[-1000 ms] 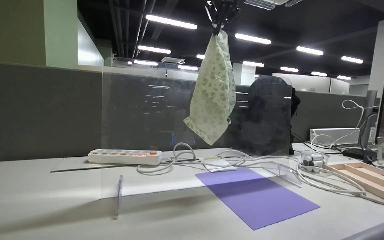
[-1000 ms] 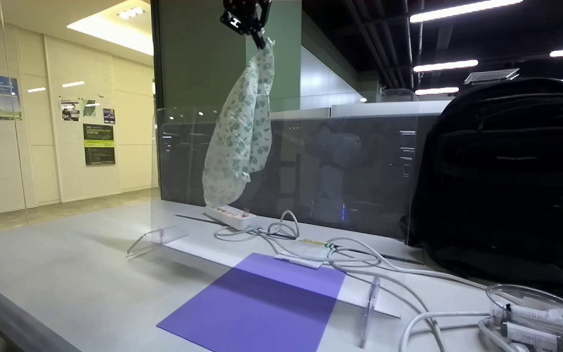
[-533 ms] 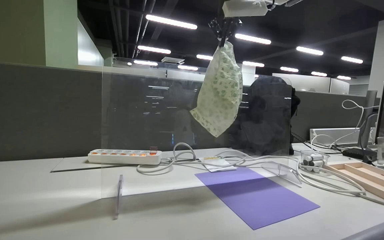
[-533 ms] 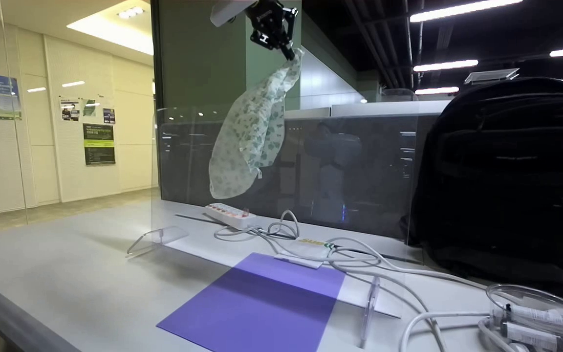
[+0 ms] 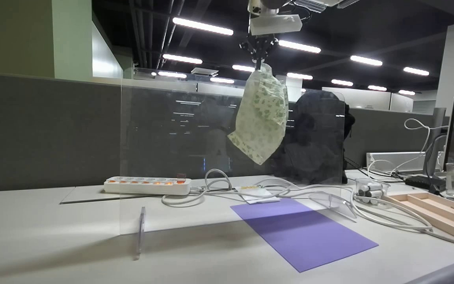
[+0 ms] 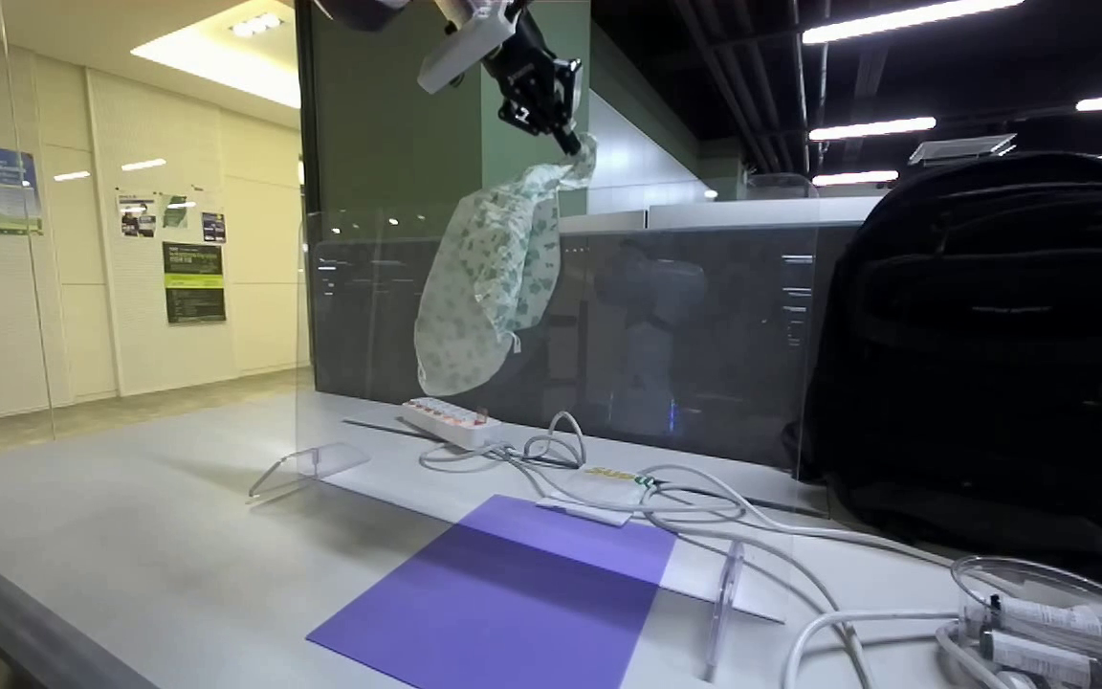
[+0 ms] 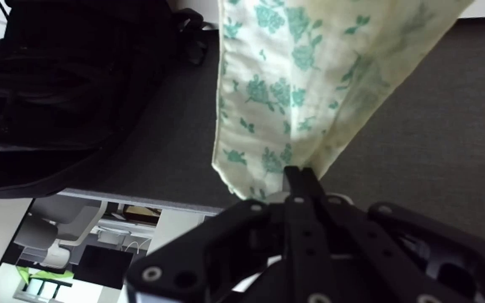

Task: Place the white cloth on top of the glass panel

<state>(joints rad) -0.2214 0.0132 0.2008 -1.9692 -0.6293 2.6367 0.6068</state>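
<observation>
One pale cloth (image 7: 301, 80), green-flowered, thin, creased, hanging

2 exterior views: across desk (image 5: 34, 221), sharing panel (image 5: 187, 146) | wrist view: facing cloth (image 7: 284, 97), close

Hangs in from the top edge in both exterior views, showing only the last stretch of the arm (image 6: 458, 11) — aims the gripper (image 6: 570, 146) downward, on a slant in an exterior view. In the wrist view, holds the slim black fingers (image 7: 293, 182) side by side, with tips all but touching — pinched.
</observation>
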